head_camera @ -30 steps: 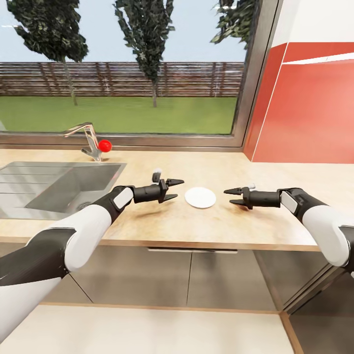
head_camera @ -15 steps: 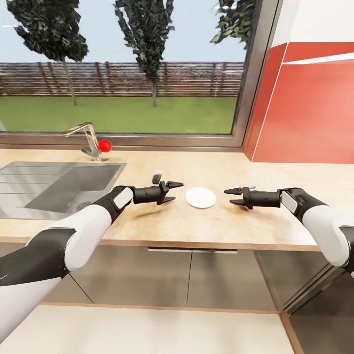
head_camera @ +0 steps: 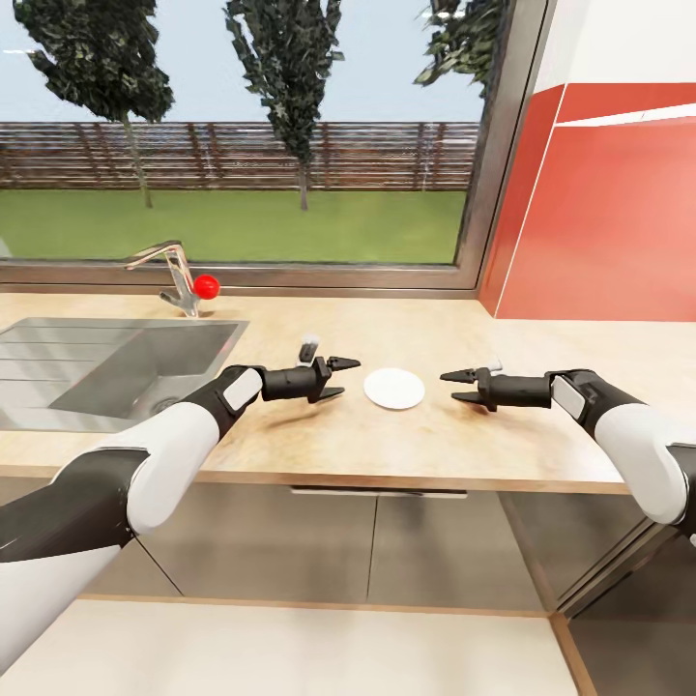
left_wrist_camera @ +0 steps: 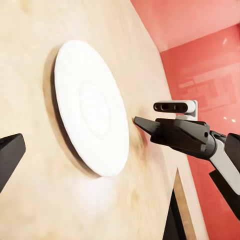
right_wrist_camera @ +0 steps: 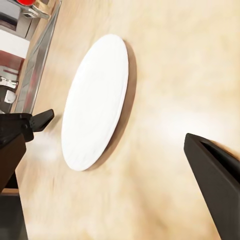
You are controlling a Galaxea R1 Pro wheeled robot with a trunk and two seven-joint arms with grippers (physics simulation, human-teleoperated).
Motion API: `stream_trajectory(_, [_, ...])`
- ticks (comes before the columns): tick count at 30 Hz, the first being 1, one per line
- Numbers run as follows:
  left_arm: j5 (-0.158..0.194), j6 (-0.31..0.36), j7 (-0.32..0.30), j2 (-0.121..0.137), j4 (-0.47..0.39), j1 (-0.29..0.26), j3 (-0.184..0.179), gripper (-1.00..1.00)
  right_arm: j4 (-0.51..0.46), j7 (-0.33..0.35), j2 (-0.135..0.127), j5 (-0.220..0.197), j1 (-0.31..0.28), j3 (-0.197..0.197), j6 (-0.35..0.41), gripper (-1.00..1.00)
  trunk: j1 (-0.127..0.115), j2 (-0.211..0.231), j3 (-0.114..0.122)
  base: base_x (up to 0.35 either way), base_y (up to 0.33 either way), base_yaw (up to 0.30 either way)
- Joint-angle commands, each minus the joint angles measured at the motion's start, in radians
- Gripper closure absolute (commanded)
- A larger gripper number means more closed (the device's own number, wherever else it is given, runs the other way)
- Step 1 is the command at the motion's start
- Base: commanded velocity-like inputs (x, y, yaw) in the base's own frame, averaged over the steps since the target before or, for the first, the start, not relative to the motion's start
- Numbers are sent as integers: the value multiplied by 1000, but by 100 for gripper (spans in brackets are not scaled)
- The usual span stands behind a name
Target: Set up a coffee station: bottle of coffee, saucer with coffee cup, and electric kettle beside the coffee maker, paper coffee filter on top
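A small white saucer (head_camera: 393, 389) lies flat on the light wooden countertop (head_camera: 387, 445), between my two grippers. My left gripper (head_camera: 350, 377) hovers just left of it, open and empty, fingertips pointing at the saucer's rim. My right gripper (head_camera: 448, 386) hovers just right of it, also open and empty, and faces the left one. In the left wrist view the saucer (left_wrist_camera: 90, 107) is close ahead with the right gripper (left_wrist_camera: 175, 131) beyond it. The right wrist view has the saucer (right_wrist_camera: 95, 100) near one black finger (right_wrist_camera: 215, 175).
A steel sink (head_camera: 116, 367) is set into the counter at the left, with a faucet and a red knob (head_camera: 205, 285) behind it. A large window runs along the back. A red wall panel (head_camera: 599, 222) bounds the counter's right end. Cabinet doors sit below the front edge.
My left gripper has sunk very slightly toward the counter beside the saucer. The right arm and the saucer have not moved.
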Motion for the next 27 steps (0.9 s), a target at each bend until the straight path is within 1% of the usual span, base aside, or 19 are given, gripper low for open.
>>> stream_trajectory(1, [-1, 5, -2, 0, 0, -1, 2, -100, 0, -1, 0, 2, 0, 9, 6, -100, 0, 0, -1, 0, 0, 0])
stream_trajectory(16, [-1, 5, -6, 0, 1, -1, 2, -100, 2, -3, 4, 2, 0, 11, 7, -100, 0, 0, -1, 0, 0, 0])
stream_trajectory(19, [0, 5, -7, 0, 1, -1, 2, -100, 1, -3, 16, 2, 0, 12, 7, -100, 0, 0, -1, 0, 0, 0])
stream_trajectory(22, [0, 5, -7, 0, 1, -1, 2, -100, 1, -3, 31, 2, 0, 13, 7, -100, 0, 0, -1, 0, 0, 0])
stream_trajectory(24, [1, 5, -8, 0, 1, -1, 2, -100, 0, -3, 47, 2, 0, 13, 6, -100, 0, 0, -1, 0, 0, 0])
stream_trajectory(27, [1, 5, -10, 0, 0, -1, 2, -100, 0, -3, 61, 2, 0, 12, 6, -100, 0, 0, -1, 0, 0, 0])
